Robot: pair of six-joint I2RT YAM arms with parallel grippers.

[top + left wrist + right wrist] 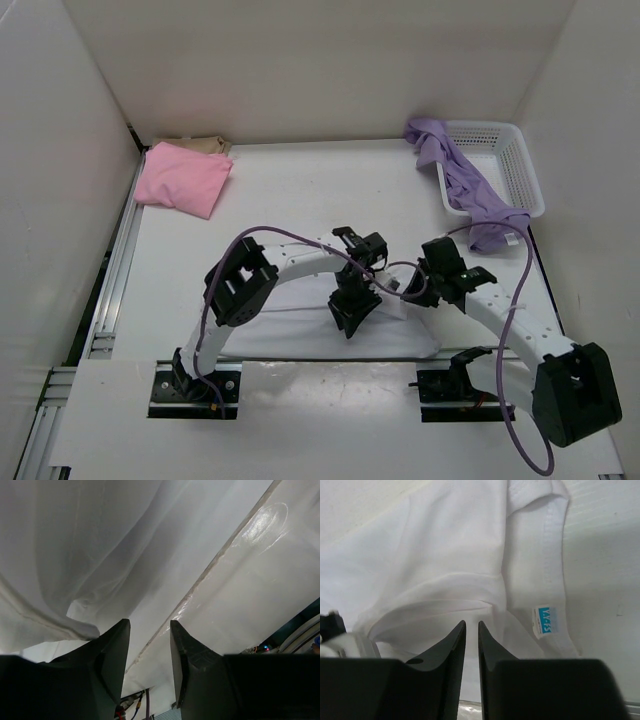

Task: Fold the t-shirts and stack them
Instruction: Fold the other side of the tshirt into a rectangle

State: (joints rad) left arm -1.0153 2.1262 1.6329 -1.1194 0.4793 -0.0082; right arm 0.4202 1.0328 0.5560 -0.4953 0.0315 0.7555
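A white t-shirt (290, 335) lies folded flat near the table's front edge, between the two arms. My left gripper (348, 318) points down over its middle. In the left wrist view the left gripper (149, 627) is open above the white cloth (100, 555), and nothing sits between its fingers. My right gripper (412, 290) hovers at the shirt's right end. In the right wrist view the right gripper (471, 625) stands a narrow gap apart over the collar area (445, 555), gripping nothing. A pink t-shirt (183, 178) lies folded at the back left on a tan one (200, 145). A lavender t-shirt (470, 185) hangs over the basket.
A white mesh basket (515, 160) stands at the back right against the wall. White walls enclose the table on three sides. A blue neck label (546, 621) shows on the white shirt. Purple cables run along both arms.
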